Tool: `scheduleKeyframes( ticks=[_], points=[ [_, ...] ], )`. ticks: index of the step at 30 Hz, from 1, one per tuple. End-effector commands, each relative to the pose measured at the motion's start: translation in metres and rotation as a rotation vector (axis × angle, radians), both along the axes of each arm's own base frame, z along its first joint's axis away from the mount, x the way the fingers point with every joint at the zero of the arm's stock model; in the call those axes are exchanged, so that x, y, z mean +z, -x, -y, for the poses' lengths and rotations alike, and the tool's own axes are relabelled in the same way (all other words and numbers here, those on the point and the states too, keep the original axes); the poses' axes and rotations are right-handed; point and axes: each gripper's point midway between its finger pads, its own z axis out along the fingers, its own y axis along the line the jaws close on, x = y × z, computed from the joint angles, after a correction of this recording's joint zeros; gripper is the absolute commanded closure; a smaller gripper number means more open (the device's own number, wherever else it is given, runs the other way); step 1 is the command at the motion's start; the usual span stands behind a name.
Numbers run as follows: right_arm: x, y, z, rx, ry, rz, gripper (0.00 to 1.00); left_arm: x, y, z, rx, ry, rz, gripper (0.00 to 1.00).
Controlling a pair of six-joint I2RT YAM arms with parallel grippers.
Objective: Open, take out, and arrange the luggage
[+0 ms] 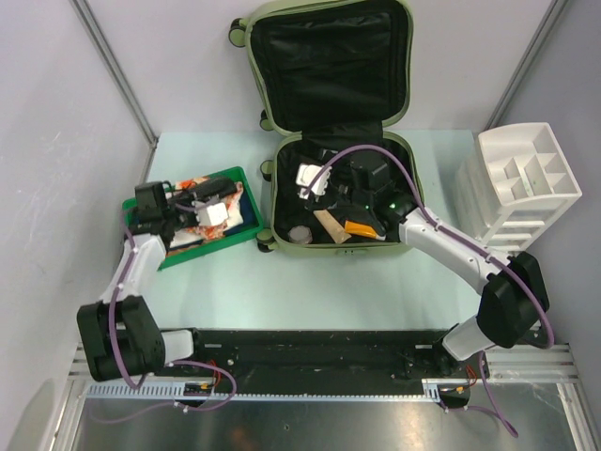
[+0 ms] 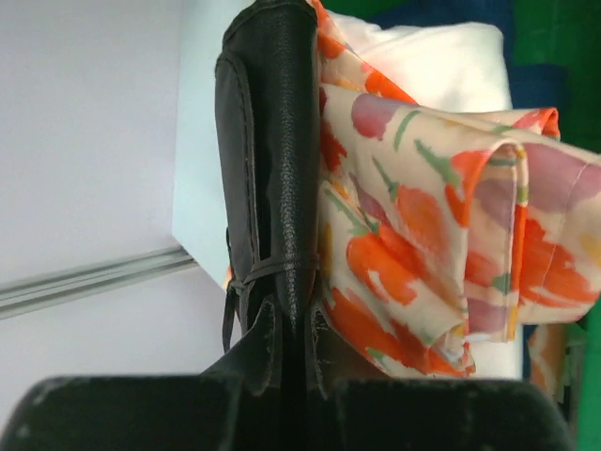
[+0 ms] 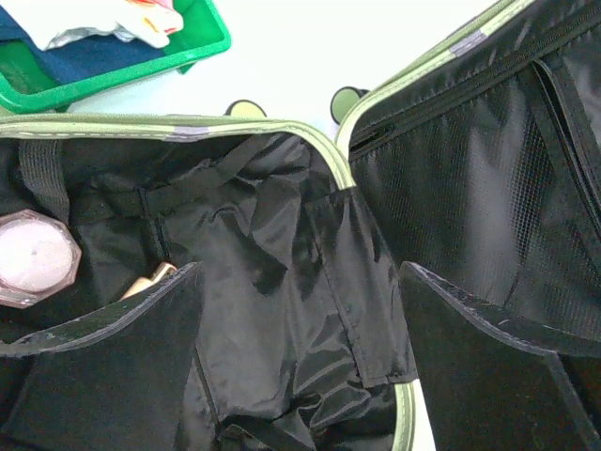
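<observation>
The luggage [image 1: 252, 75], a pale olive-green suitcase, lies open, lid upright at the back and black-lined base in front. My right gripper [image 1: 331, 188] is above the base. In the right wrist view this gripper [image 3: 300, 272] is open over loose black lining, nothing between its fingers, near the luggage rim [image 3: 235, 127]. My left gripper [image 1: 208, 197] is over the green tray [image 1: 202, 252]. In the left wrist view it [image 2: 289, 324] is shut on a black leather pouch [image 2: 268, 141] standing against a floral cloth [image 2: 423, 216].
Inside the base lie a pink-lidded jar [image 1: 300, 233], a tan item [image 1: 329, 224] and an orange item [image 1: 360, 226]. A white compartmented organizer [image 1: 521, 183] stands at the right. The tray holds folded cloths.
</observation>
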Motion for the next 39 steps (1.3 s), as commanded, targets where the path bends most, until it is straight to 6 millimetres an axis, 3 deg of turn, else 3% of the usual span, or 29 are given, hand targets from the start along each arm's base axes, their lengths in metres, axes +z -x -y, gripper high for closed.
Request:
scheduleKeyframes(
  ticks=[1, 2, 5, 10, 11, 13, 14, 16, 17, 20, 22, 25, 26, 29, 34, 39],
  points=[
    [0.025, 0.000, 0.011, -0.033, -0.048, 0.016, 0.13, -0.007, 0.019, 0.013, -0.121, -0.093, 0.071, 0.83],
    [0.024, 0.001, 0.010, -0.026, -0.046, 0.016, 0.13, -0.018, 0.025, 0.014, -0.119, -0.091, 0.049, 0.66],
    [0.021, 0.001, 0.008, -0.010, -0.036, 0.017, 0.13, -0.021, 0.031, 0.013, -0.086, -0.079, 0.035, 0.40],
    [0.018, -0.002, 0.006, -0.002, -0.031, 0.019, 0.13, -0.012, 0.043, 0.013, -0.005, -0.003, -0.010, 0.34],
    [0.019, -0.002, 0.007, -0.004, -0.033, 0.019, 0.13, 0.004, 0.044, 0.016, -0.003, 0.018, 0.010, 0.33],
    [0.018, -0.003, 0.009, -0.011, -0.037, 0.012, 0.13, 0.010, 0.055, 0.020, 0.050, 0.109, -0.034, 0.29],
    [0.018, -0.004, 0.009, -0.013, -0.039, 0.008, 0.13, 0.027, 0.056, 0.022, 0.067, 0.137, -0.007, 0.24],
    [0.018, -0.004, 0.012, -0.020, -0.044, -0.002, 0.13, 0.033, 0.065, 0.022, 0.156, 0.238, -0.051, 0.18],
    [0.018, -0.006, 0.015, -0.032, -0.049, -0.004, 0.13, 0.047, 0.064, 0.021, 0.199, 0.281, -0.039, 0.15],
    [0.020, -0.009, 0.022, -0.058, -0.064, -0.015, 0.13, 0.046, 0.083, 0.024, 0.336, 0.442, -0.142, 0.18],
    [0.011, -0.009, 0.026, -0.074, -0.053, -0.053, 0.13, 0.036, 0.102, 0.031, 0.388, 0.507, -0.226, 0.19],
    [0.010, -0.011, 0.032, -0.092, -0.055, -0.067, 0.13, 0.012, 0.129, 0.039, 0.382, 0.504, -0.321, 0.27],
    [0.008, -0.011, 0.033, -0.095, -0.055, -0.074, 0.13, -0.004, 0.140, 0.041, 0.373, 0.488, -0.375, 0.34],
    [0.003, -0.012, 0.032, -0.099, -0.056, -0.093, 0.13, -0.036, 0.151, 0.039, 0.344, 0.409, -0.452, 0.39],
    [-0.003, -0.007, 0.028, -0.087, -0.058, -0.126, 0.12, -0.066, 0.144, 0.025, 0.327, 0.303, -0.556, 0.44],
    [-0.012, 0.000, 0.027, -0.082, -0.036, -0.163, 0.13, -0.076, 0.111, 0.012, 0.299, 0.232, -0.484, 0.44]
  ],
)
